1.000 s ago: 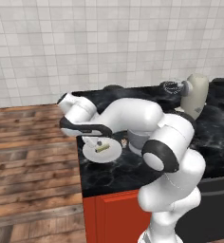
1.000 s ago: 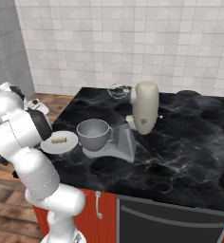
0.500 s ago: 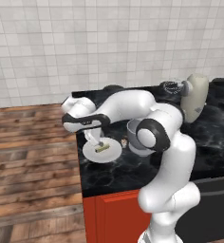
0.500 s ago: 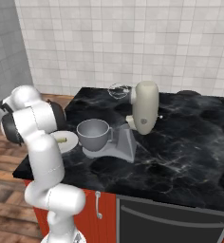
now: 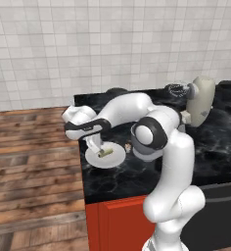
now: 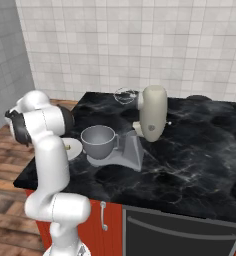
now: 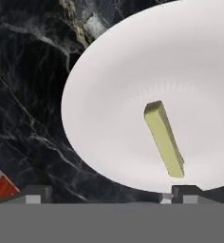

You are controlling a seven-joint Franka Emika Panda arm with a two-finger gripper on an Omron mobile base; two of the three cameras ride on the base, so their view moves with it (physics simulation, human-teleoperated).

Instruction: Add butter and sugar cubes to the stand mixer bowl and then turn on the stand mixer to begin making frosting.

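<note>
Your butter [image 7: 164, 144] lies loose on the white plate [image 7: 109, 95] near the worktop's left edge; the gripper [image 5: 94, 147] has swung down over it since a second ago, jaws wide and empty (pickup looks next); stand mixer bowl [image 6: 97, 140] waits empty.

White rounded arm segments, dark grey joints, black wrist band, glossy shell

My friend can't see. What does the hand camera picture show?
A short yellowish butter stick lies on a white plate on a black marble counter. The open gripper hangs just above, its dark fingertips at the bottom edge.
</note>
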